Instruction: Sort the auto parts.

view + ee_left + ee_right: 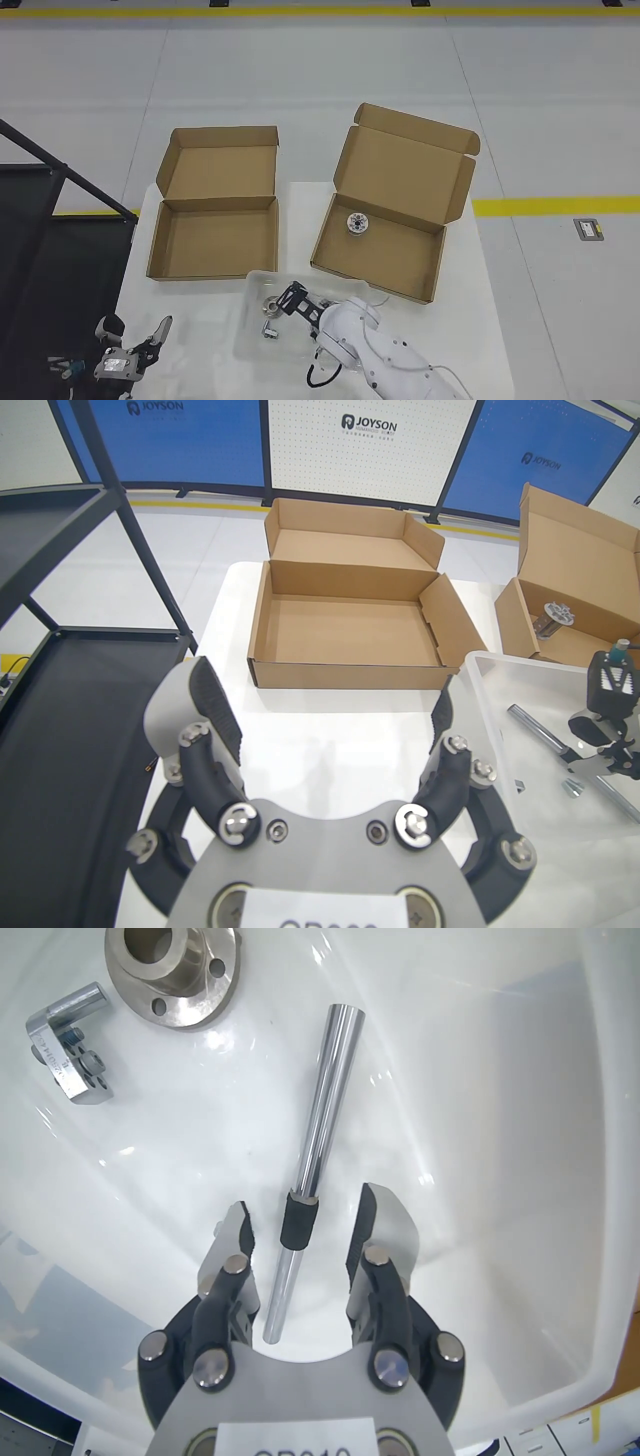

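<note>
My right gripper (305, 1205) is down inside the white bin (525, 1128), open, with its fingers on either side of a chrome rod (325, 1103) that has a black band. The rod lies on the bin floor between the pads, apart from both. A round steel flange (172, 973) and a small bracket block (70, 1055) lie farther along the bin. My left gripper (322, 695) hangs open and empty over the table's near left corner (135, 355). A toothed metal part (357, 222) sits in the right cardboard box (400, 255).
The left cardboard box (215, 240) stands open with nothing in it, its lid flap raised behind. A black metal shelf frame (75, 700) stands close to the table's left side. Bare white tabletop (325, 750) lies between the left gripper and the left box.
</note>
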{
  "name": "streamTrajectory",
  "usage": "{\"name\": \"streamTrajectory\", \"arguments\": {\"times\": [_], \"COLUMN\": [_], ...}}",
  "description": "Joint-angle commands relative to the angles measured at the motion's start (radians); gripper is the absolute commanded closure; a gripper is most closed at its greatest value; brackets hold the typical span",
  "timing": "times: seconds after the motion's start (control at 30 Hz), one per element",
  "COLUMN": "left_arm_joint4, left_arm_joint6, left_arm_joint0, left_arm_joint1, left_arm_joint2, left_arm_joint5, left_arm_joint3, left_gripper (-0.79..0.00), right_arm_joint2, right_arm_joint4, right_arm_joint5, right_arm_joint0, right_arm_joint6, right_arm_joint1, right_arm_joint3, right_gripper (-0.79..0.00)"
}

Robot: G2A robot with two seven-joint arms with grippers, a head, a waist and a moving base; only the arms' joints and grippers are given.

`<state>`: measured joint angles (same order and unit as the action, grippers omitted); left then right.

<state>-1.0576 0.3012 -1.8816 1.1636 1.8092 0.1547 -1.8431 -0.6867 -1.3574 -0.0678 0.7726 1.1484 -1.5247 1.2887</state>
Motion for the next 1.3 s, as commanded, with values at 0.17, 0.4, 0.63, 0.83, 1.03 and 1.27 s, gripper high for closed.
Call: {"name": "streamTrajectory", "arguments": {"times": [0.17, 0.4, 0.63, 0.83, 1.03, 1.27], "left_arm_joint4": [0.000, 0.000, 0.000, 0.000, 0.000, 0.000], "left_arm_joint6": [0.000, 0.000, 0.000, 0.000, 0.000, 0.000], "left_arm_joint0": [0.000, 0.000, 0.000, 0.000, 0.000, 0.000], "left_arm_joint1": [0.000, 0.000, 0.000, 0.000, 0.000, 0.000], "left_arm_joint2": [0.000, 0.000, 0.000, 0.000, 0.000, 0.000], "left_arm_joint5": [0.000, 0.000, 0.000, 0.000, 0.000, 0.000], "left_arm_joint3": [0.000, 0.000, 0.000, 0.000, 0.000, 0.000], "left_gripper": [-0.785, -0.785, -0.785, -0.785, -0.785, -0.785], "right_arm_joint2": [-0.008, -0.008, -0.015, -0.034, -0.112, -0.250], "right_arm_joint4": [0.011, 0.021, 0.032, 0.015, -0.026, -0.162], "right_arm_joint5": [0.006, 0.010, 0.004, 0.000, -0.105, -0.393], "right_arm_joint0": [0.000, -0.005, -0.014, -0.007, 0.072, 0.183], "right_arm_joint6": [-0.001, -0.008, -0.011, -0.028, -0.019, -0.087], "right_arm_joint1": [-0.011, -0.023, -0.034, -0.033, 0.004, 0.067], "right_arm_joint3": [-0.030, -0.059, -0.095, -0.041, 0.237, 0.607], "right_gripper": [-0.314, -0.252, -0.111, 0.000, 0.000, 0.000]}}
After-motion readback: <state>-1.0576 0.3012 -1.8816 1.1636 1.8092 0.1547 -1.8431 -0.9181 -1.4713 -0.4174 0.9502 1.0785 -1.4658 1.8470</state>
